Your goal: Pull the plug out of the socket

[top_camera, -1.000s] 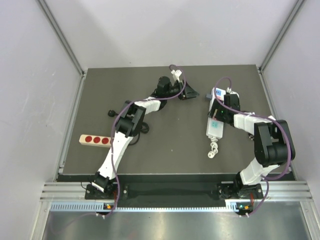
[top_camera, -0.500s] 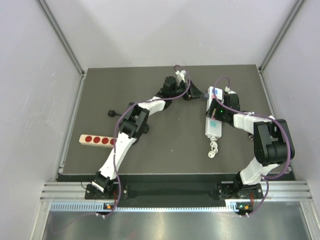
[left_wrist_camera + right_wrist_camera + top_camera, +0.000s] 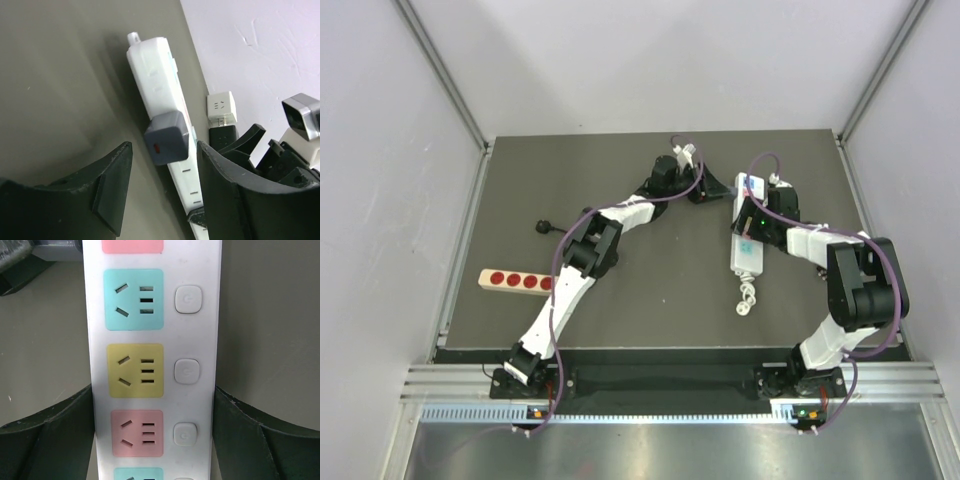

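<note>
The socket (image 3: 748, 252) is a long white power strip with pink, cyan and yellow outlet faces (image 3: 135, 371). A short coiled white cord (image 3: 747, 298) leaves its near end. My right gripper (image 3: 754, 220) is shut on the strip, with one finger against each long side (image 3: 152, 440). In the left wrist view the strip (image 3: 152, 75) shows edge-on. A grey plug (image 3: 167, 137) with a small red mark is seated in it. My left gripper (image 3: 164, 150) is open, its fingertips on either side of the plug and not touching it. In the top view the left gripper (image 3: 712, 188) is just left of the strip's far end.
A beige strip with red round spots (image 3: 510, 279) lies at the left edge of the dark mat. A black plug with its cable (image 3: 542, 227) lies left of the left arm. Grey walls enclose the mat (image 3: 660, 290) on three sides.
My left arm has reached right and brought its open gripper up to the strip's far end. The right gripper and the strip shifted slightly left a second ago and have held still since.
</note>
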Tool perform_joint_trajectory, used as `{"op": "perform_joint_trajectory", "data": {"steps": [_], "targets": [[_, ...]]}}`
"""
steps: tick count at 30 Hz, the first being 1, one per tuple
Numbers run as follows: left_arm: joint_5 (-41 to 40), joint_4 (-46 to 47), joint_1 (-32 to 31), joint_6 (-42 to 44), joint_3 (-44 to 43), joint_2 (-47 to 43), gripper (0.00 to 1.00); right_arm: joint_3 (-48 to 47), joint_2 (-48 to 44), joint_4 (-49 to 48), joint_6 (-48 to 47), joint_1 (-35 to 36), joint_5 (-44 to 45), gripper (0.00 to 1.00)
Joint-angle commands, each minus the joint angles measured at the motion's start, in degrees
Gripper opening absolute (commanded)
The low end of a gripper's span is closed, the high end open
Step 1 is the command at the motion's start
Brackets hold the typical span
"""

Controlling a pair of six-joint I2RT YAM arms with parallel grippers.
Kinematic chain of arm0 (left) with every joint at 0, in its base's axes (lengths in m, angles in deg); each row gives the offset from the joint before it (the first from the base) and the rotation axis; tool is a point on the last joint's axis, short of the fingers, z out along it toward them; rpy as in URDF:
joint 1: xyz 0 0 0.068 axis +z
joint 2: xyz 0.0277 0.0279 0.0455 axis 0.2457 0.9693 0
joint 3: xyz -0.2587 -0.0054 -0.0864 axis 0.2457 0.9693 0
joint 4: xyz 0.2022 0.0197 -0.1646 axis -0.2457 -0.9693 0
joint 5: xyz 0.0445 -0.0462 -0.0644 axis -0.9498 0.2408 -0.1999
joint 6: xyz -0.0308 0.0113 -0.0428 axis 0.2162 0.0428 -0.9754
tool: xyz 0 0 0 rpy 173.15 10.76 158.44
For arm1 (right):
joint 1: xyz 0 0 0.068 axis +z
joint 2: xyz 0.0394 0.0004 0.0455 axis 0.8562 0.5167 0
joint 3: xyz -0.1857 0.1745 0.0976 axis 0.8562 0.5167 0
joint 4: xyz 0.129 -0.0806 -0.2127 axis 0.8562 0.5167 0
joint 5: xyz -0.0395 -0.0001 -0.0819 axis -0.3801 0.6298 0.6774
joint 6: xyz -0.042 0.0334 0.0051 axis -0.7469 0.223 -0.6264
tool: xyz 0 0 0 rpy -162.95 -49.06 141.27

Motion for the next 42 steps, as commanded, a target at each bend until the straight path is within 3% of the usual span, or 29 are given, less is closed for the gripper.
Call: {"op": "perform_joint_trajectory", "data": {"steps": [1,7,19,26,31,42], "targets": [[-0.4,2.16,-0.49,-1.15,-3.77,1.62,0.59,-1.69,1.15,-2.33,-0.04,0.03,-1.34,0.0],[-0.66,3.13,-0.84,-1.77,-4.56,2.15,0.6,-2.04,1.5,-2.16,-0.04,0.03,-1.43,0.0],[0.22,5.42,-1.28,-2.56,-6.4,2.94,0.52,-3.09,2.38,-1.19,-0.22,0.47,-1.17,0.0],[-0.4,5.32,-1.28,-1.94,-6.67,3.03,0.29,-3.62,2.91,-0.23,0.04,0.91,0.5,0.0],[-0.3,3.49,-1.19,1.04,-6.14,1.62,0.0,-4.24,3.17,0.74,0.48,1.87,3.91,0.0],[-1.01,7.52,-1.11,2.02,-0.78,-1.2,0.0,-5.55,3.87,4.35,4.96,2.05,11.75,0.0]]}}
